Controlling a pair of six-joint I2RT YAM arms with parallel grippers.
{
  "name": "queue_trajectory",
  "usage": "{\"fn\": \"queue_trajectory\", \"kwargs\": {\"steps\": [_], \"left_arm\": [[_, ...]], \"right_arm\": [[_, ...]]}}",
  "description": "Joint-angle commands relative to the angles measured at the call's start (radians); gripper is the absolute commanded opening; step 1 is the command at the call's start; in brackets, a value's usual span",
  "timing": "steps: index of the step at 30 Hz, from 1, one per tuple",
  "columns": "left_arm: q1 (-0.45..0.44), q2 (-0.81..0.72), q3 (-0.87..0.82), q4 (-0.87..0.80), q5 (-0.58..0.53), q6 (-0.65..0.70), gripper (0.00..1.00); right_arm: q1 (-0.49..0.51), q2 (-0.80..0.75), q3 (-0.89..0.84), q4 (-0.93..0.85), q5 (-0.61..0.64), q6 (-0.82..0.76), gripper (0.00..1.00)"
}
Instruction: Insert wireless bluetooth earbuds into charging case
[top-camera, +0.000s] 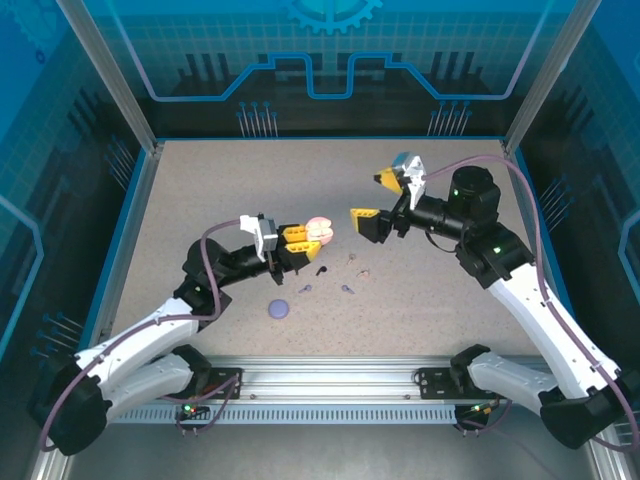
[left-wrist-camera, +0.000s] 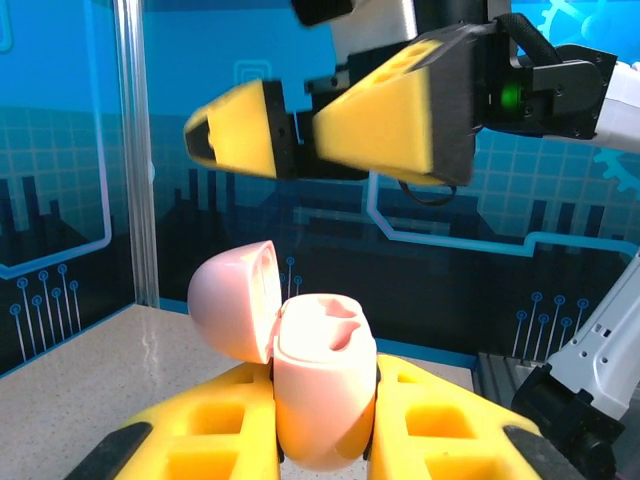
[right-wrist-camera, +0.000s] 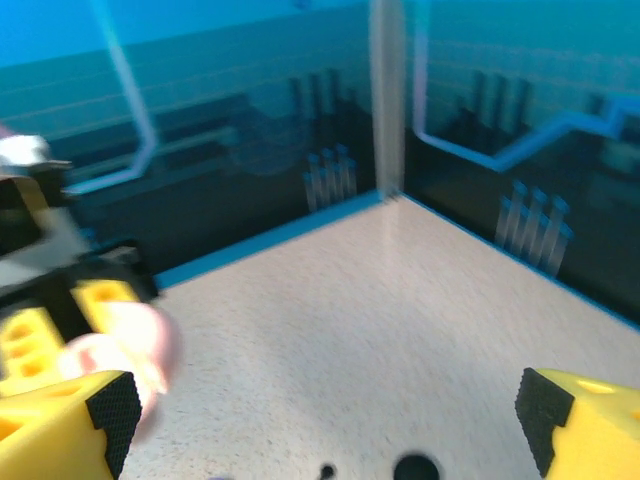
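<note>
left gripper (top-camera: 303, 236): fingers clamped on the open pink case (left-wrist-camera: 318, 385), held off the table (top-camera: 200, 190) | right gripper (top-camera: 375, 197): fingers wide apart, near the pink case, holding nothing | earbuds (top-camera: 346, 290): lying on the table between the arms, near a purple case (top-camera: 279, 309)

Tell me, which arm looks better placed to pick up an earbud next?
The right. Its gripper hangs open and empty beside the open pink case, with loose earbuds on the table nearby. The left gripper is shut on that case, so it is occupied.
</note>
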Motion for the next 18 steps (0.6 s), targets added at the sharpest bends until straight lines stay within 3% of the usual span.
{"fn": "queue_trajectory", "kwargs": {"steps": [1,8,12,18], "left_arm": [[-0.006,-0.037,-0.012,0.004,-0.018,0.032,0.02],[-0.008,-0.062,-0.010,-0.010,-0.017,0.031,0.02],[-0.010,-0.063,-0.010,-0.021,-0.021,0.036,0.02],[-0.011,-0.065,-0.007,-0.029,-0.024,0.033,0.02]], "right_arm": [[-0.028,0.046,-0.025,-0.253,0.251,0.152,0.99],[-0.049,0.236,-0.094,-0.391,0.352,0.306,0.90],[-0.024,0.368,-0.114,-0.355,0.359,0.338,0.87],[0.027,0.581,-0.037,-0.302,0.396,0.364,0.74]]}}
